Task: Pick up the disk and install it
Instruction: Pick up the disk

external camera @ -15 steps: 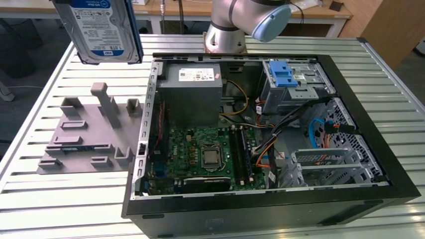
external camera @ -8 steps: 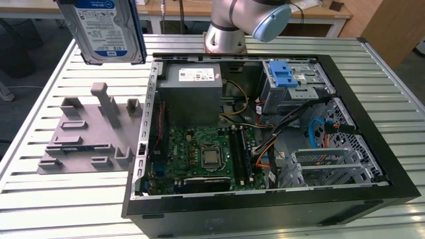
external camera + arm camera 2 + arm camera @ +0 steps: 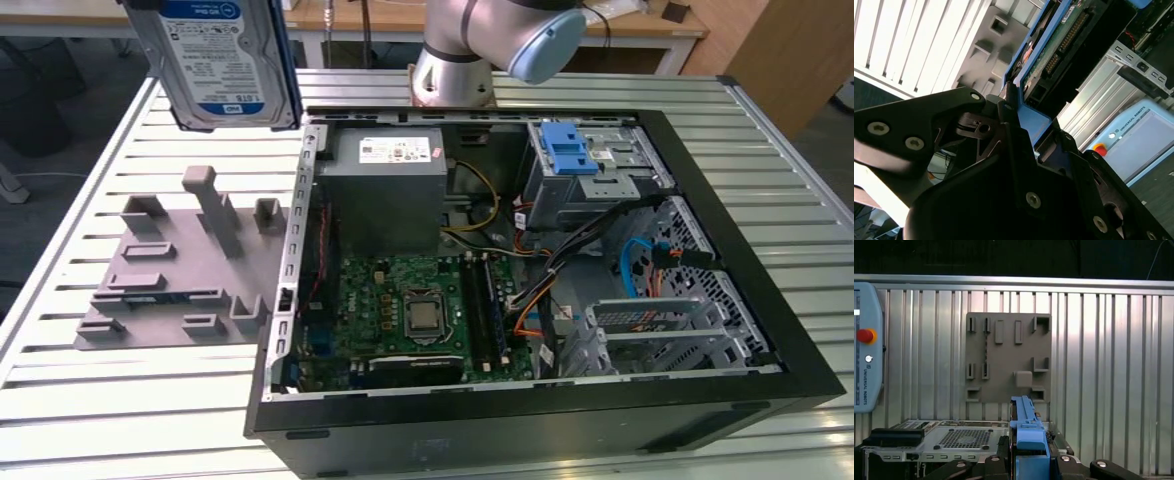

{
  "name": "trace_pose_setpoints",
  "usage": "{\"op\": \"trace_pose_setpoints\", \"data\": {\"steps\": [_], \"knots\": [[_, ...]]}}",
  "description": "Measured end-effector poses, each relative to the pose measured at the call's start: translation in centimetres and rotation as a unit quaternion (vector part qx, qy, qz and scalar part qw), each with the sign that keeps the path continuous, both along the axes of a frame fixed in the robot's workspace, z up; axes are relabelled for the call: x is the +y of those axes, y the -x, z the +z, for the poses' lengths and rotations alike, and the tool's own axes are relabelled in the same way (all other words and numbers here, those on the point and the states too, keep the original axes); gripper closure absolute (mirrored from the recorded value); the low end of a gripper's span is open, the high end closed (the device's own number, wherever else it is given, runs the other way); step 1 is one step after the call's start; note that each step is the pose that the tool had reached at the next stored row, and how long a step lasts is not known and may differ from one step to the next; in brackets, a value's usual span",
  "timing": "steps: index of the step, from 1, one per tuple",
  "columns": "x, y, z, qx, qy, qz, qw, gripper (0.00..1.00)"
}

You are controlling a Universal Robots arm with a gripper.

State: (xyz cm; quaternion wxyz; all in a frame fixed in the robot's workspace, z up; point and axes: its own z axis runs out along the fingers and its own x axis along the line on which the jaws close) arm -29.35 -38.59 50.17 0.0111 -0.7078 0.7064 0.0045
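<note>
We see the slatted metal table (image 3: 80, 140) with bare slats open along its edges. The open computer case (image 3: 534, 425) lies open side up, its rim exposed all round. The arm (image 3: 494, 40) stands past the case's far edge. The grey fixture plate (image 3: 160, 290) with upright posts sits just beside the case wall, on the exterior view's left. The drive cage (image 3: 594, 170) is in the case's far corner, on the exterior view's right. The disk (image 3: 227, 60) hangs upright in the air, label toward the exterior camera. Its lower edge is well clear of the plate posts and the case rim, with free air around it. The gripper (image 3: 1027, 450) is clamped on the disk's blue-framed edges, and in the first wrist view we see the disk edge-on over the plate
</note>
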Motion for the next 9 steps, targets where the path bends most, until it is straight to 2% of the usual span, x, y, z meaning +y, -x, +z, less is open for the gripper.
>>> {"op": "trace_pose_setpoints", "data": {"steps": [9], "knots": [[-0.19,-0.85,0.00,0.0000,0.0000,0.000,1.0000,0.64]]}}
